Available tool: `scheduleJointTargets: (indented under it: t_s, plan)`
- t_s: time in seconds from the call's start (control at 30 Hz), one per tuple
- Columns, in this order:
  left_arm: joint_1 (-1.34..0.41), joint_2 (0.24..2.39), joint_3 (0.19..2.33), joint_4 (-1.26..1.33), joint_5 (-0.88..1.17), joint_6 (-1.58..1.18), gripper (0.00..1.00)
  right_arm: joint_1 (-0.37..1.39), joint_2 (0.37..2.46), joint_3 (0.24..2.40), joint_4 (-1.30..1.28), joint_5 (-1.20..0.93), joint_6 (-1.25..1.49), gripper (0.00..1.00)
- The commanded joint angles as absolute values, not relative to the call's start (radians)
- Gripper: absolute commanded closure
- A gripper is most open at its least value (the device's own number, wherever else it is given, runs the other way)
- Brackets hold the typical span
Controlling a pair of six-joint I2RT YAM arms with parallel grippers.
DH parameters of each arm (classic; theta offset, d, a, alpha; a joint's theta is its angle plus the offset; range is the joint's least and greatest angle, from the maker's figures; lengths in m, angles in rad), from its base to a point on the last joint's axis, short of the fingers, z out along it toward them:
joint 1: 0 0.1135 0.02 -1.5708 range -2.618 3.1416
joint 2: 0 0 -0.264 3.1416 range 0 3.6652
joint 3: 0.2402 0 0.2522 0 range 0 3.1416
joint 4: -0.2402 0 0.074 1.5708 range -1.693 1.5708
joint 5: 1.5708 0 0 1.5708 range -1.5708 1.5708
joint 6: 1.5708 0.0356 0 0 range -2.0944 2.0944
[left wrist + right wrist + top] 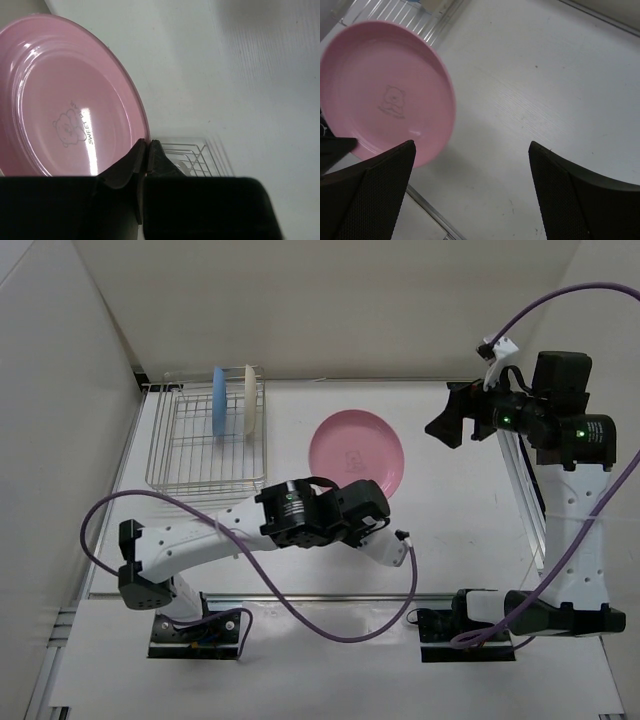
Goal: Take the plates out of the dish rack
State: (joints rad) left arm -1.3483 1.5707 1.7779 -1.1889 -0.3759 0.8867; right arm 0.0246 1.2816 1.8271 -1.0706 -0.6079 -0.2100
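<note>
Right of the rack (190, 455), just beside its side wires, the pink plate (350, 445) shows its face upward, with a small bear drawn at its centre. The left pincer (147, 149) is clenched on the rim of that plate, on the edge away from the rack's back end, fingertips pressed together with the rim between them. The plate is held well above the tabletop.

Inside the rack, at its far end, the blue plate (218, 400) and the cream plate (249, 400) stand upright on edge, side by side, the cream one nearer the pink plate.

Farther right of the rack, beyond the pink plate, the right pincer (471, 144) hangs above the tabletop, spread wide and grasping nothing, pointing back toward the pink plate.
</note>
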Motion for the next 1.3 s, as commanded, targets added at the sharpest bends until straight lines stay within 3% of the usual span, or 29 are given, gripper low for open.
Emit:
scheduleJointTargets:
  t_s: [0.0,0.27,0.43,0.47,0.5,0.57,0.6,0.73,0.93,1.0,1.03,1.07,1.1,1.27]
  plan:
    - [-1.367,1.589,1.835,-1.103,-0.420,0.951,0.89,0.026,1.267,1.844,-1.045,-0.693,-0.192,0.04]
    - [-1.387,1.689,1.963,-1.062,-0.390,0.969,0.89,0.110,1.227,1.594,-0.925,-0.548,-0.224,0.05]
    - [-1.413,1.721,2.003,-1.046,-0.354,0.934,0.89,0.110,1.247,1.510,-0.907,-0.529,-0.224,0.18]
    - [-1.413,1.721,2.003,-1.046,-0.354,0.934,0.89,0.110,1.247,1.509,-0.896,-0.519,-0.224,0.22]
    - [-1.413,1.721,2.003,-1.046,-0.354,0.925,0.89,0.110,1.247,1.500,-0.896,-0.518,-0.224,0.40]
    - [-1.413,1.721,2.003,-1.034,-0.354,0.925,0.89,0.110,1.247,1.500,-0.887,-0.518,-0.224,0.58]
    - [-1.413,1.721,1.991,-1.034,-0.354,0.925,0.89,0.110,1.247,1.500,-0.887,-0.518,-0.224,0.73]
    - [-1.413,1.703,1.930,-0.973,-0.364,0.925,0.89,0.110,1.238,1.500,-0.887,-0.518,-0.206,1.00]
    - [-1.413,1.669,1.832,-0.888,-0.431,0.943,0.89,0.110,1.229,1.500,-0.877,-0.485,-0.206,1.00]
    - [-1.404,1.669,1.807,-0.876,-0.442,0.933,0.72,0.110,1.229,1.491,-0.867,-0.454,-0.206,1.00]
    - [-1.404,1.669,1.807,-0.876,-0.442,0.921,0.37,0.120,1.242,1.491,-0.867,-0.454,-0.206,1.00]
    - [-1.391,1.669,1.807,-0.867,-0.442,0.920,0.15,0.120,1.243,1.491,-0.867,-0.440,-0.206,1.00]
    - [-1.381,1.658,1.807,-0.867,-0.442,0.908,0.01,0.120,1.267,1.491,-0.856,-0.440,-0.206,1.00]
    - [-1.352,1.649,1.807,-0.867,-0.452,0.908,0.01,0.120,1.353,1.491,-0.807,-0.405,-0.192,1.00]
